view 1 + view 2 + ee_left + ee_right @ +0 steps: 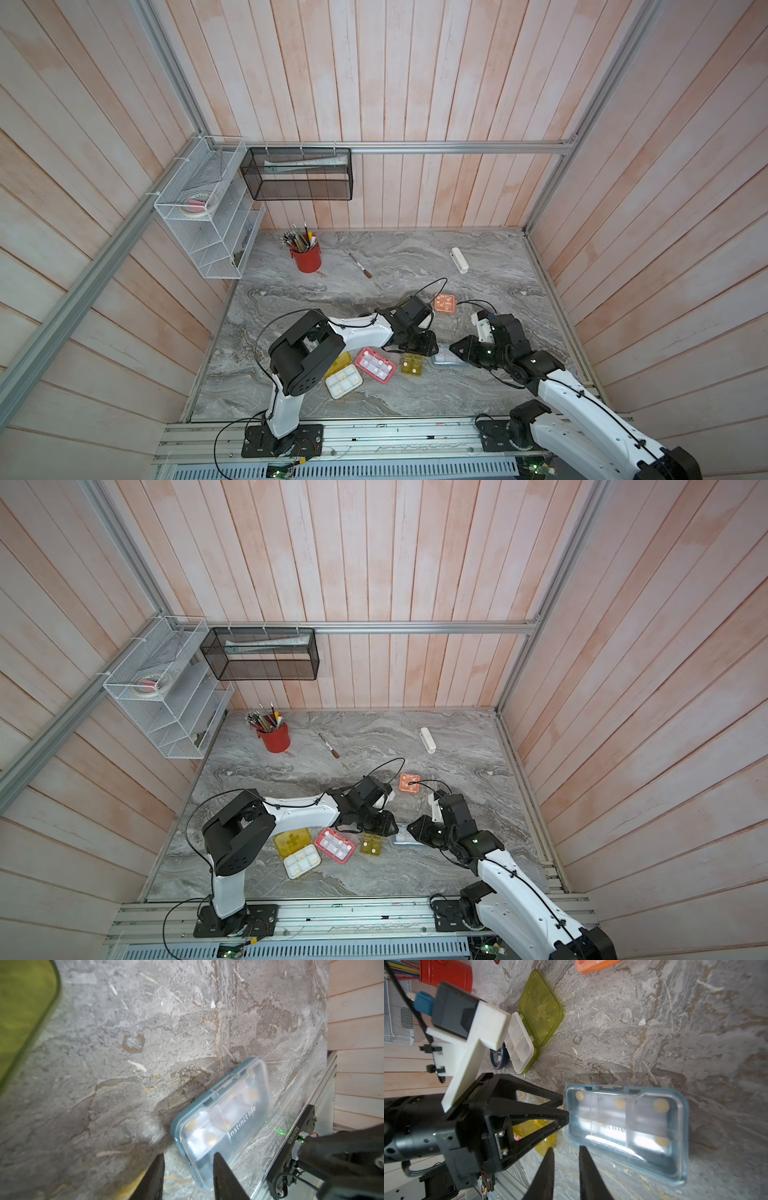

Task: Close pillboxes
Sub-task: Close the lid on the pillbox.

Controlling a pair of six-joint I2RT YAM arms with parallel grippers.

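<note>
In both top views I see the blue-grey pillbox (pixel 446 359) (pixel 403 839) lying on the counter (pixel 374 266), in its front half, between the ends of the left arm (pixel 357 330) and right arm (pixel 573 395).

Left wrist: my left fingers (pixel 153 1178) stand moderately apart, gripping nothing, one over the pillbox's corner; its clear lid lies down.

Right wrist: my right fingers (pixel 546 1172) show a narrow, empty gap just beside the pillbox; the left fingers' tips sit at its short end.
</note>
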